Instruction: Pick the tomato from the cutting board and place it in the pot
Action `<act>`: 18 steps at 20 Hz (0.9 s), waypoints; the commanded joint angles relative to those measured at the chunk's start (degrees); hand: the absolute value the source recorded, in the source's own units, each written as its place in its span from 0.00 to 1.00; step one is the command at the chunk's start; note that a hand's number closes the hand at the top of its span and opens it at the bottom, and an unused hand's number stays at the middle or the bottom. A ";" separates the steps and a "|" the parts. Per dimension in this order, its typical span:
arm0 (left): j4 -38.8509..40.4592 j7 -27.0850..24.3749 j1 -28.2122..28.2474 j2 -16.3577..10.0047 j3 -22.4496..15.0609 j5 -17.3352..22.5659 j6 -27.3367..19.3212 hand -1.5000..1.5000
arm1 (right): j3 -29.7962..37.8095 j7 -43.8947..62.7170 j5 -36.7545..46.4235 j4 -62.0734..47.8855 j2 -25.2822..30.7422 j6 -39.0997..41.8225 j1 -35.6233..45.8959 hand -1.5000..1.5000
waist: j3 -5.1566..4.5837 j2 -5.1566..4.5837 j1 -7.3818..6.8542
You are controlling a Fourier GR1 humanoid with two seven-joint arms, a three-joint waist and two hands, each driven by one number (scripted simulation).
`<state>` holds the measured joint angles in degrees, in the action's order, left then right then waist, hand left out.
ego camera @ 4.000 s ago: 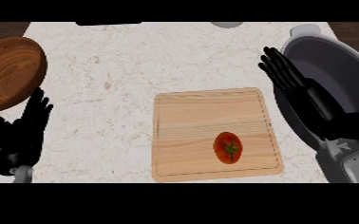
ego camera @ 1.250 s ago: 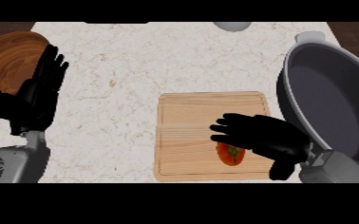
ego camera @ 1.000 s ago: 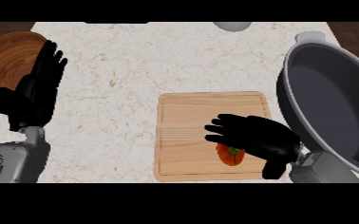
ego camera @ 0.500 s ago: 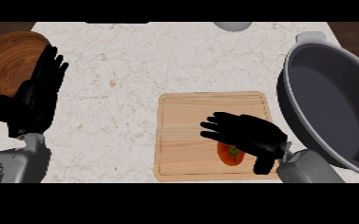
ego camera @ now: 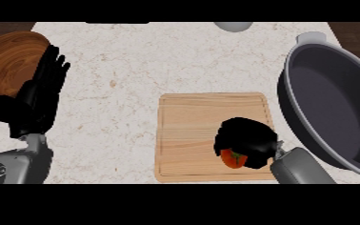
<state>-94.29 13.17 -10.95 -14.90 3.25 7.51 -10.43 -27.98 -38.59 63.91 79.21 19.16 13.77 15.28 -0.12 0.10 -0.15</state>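
On the cutting board (ego camera: 190, 124), the tomato (ego camera: 234, 158) sat under the right hand (ego camera: 245, 137), whose fingers curled round it, near the pot (ego camera: 323, 100) on the speckled pale surface (ego camera: 141, 62), while the left hand (ego camera: 38, 97) rested open.

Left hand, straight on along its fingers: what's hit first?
Can't be told: the left hand, open at the view's left, is by the wooden plate's rim. Height and exact line unclear, so it might meet the plate or miss it.
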 commanded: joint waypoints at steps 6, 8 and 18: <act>-1.15 2.10 -1.39 1.80 0.88 -1.78 0.33 0.50 | 0.25 -3.75 6.41 -2.83 -3.11 -3.71 -2.14 1.00 | 0.13 -0.08 0.14; 3.70 -2.29 -1.90 2.26 2.45 -1.85 1.04 0.50 | 2.88 -6.44 5.87 -5.22 -3.10 -4.17 0.19 1.00 | 0.12 -0.14 0.11; 0.15 -0.95 2.11 0.61 3.56 -0.53 1.35 0.50 | 1.14 41.16 4.38 14.59 -18.89 3.71 -23.75 1.00 | -0.01 0.64 2.80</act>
<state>-94.08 12.68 -9.26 -14.40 6.69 6.64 -9.48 -22.93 -9.80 69.88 88.46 4.45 17.17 -0.49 -0.77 1.39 2.97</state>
